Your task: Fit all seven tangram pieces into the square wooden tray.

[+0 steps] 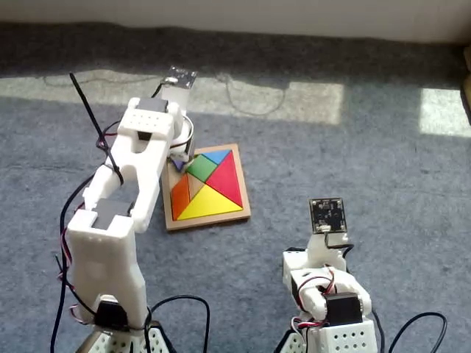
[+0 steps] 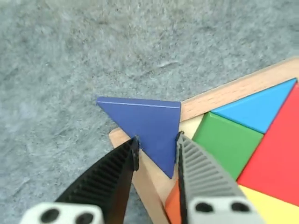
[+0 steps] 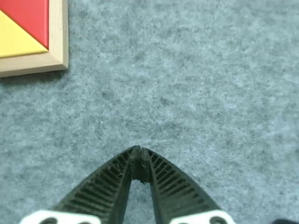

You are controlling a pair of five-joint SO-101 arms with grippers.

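One dark blue triangle (image 2: 149,126) sits pinched in your left gripper (image 2: 157,139), its fingers part-open and pressed to two edges of the piece. It lies across a corner rim of the wooden tray (image 2: 219,95), partly out over the grey desk (image 2: 70,56). Light blue (image 2: 257,107), green (image 2: 229,140), red (image 2: 275,154), yellow (image 1: 206,202) and orange (image 1: 179,197) pieces lie in the tray. Your right gripper (image 3: 139,156) is closed on nothing, above the desk, apart from the tray.

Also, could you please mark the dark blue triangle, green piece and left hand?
dark blue triangle (image 2: 149,125): left wrist view, its face centre.
green piece (image 2: 228,142): left wrist view, its face centre.
left hand (image 2: 157,139): left wrist view, between its fingertips.
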